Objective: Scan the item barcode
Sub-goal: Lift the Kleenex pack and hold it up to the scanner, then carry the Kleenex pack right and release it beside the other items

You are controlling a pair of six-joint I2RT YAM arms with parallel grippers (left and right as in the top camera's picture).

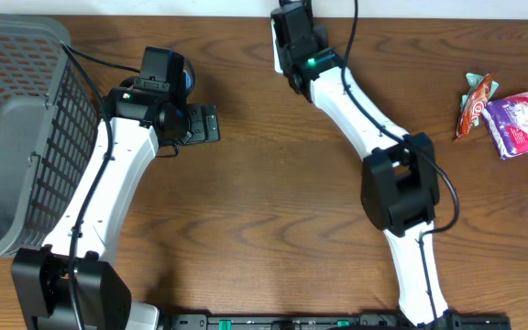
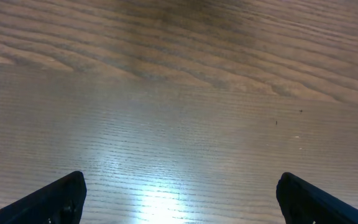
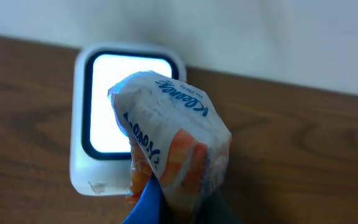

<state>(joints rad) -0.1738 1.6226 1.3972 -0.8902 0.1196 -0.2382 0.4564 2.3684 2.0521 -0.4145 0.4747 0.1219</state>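
The item is a white tissue pack point(image 3: 173, 137) with blue lettering and orange patches. My right gripper point(image 3: 185, 208) is shut on its lower end, with a blue finger pad point(image 3: 151, 205) against it. The pack is held in the air over the white scanner point(image 3: 79, 162), whose lit window point(image 3: 104, 93) glows beneath it. From overhead, my right gripper point(image 1: 291, 32) is at the table's far edge over the scanner point(image 1: 276, 57), and the pack is hidden under it. My left gripper point(image 1: 204, 122) is open over bare wood, its fingertips point(image 2: 61, 199) far apart with nothing between them.
A grey mesh basket point(image 1: 62, 137) stands at the left edge, close beside the left arm. At the far right lie a red-orange snack pack point(image 1: 475, 105) and a purple pack point(image 1: 521, 124). A wall runs behind the scanner.
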